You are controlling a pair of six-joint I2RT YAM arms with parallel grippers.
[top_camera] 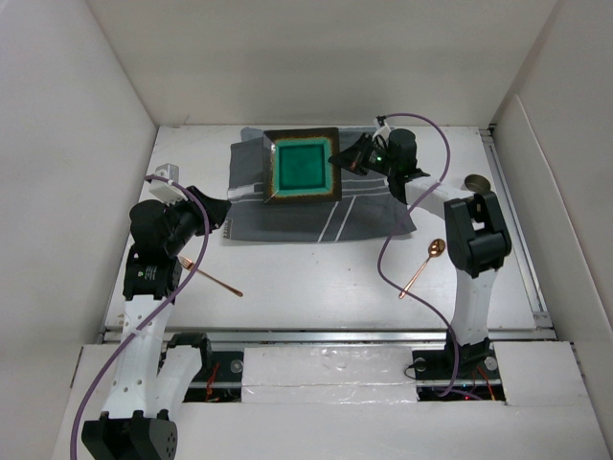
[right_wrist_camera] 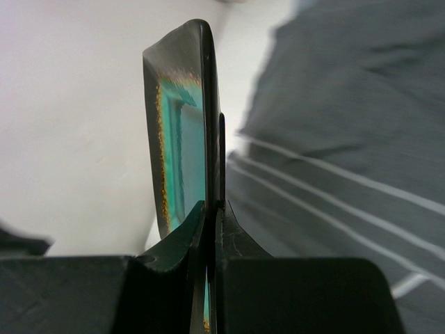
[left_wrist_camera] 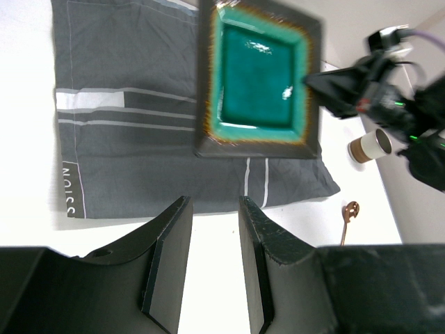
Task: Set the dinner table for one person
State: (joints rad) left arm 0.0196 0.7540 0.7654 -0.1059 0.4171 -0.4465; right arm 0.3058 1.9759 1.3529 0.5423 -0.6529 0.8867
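A square teal plate [top_camera: 305, 166] with a dark brown rim is held above the grey striped mat [top_camera: 316, 216] at the back of the white dinner table [top_camera: 316, 287]. My right gripper [top_camera: 347, 158] is shut on the plate's right rim. The right wrist view shows the plate [right_wrist_camera: 184, 118] edge-on, its rim pinched between the fingers [right_wrist_camera: 236, 240]. My left gripper [top_camera: 218, 211] hovers at the mat's left edge. It is open [left_wrist_camera: 212, 203] with only bare table between its fingers. From the left wrist I see the plate [left_wrist_camera: 257, 76] and the right gripper [left_wrist_camera: 337, 87] at its side.
A copper spoon [top_camera: 421, 266] lies on the table right of the mat, and another copper utensil [top_camera: 213, 277] lies near the left arm. A small tan cup [top_camera: 476, 182] stands at the right, also visible as the cup [left_wrist_camera: 368, 146] in the left wrist view. White wall panels enclose the table.
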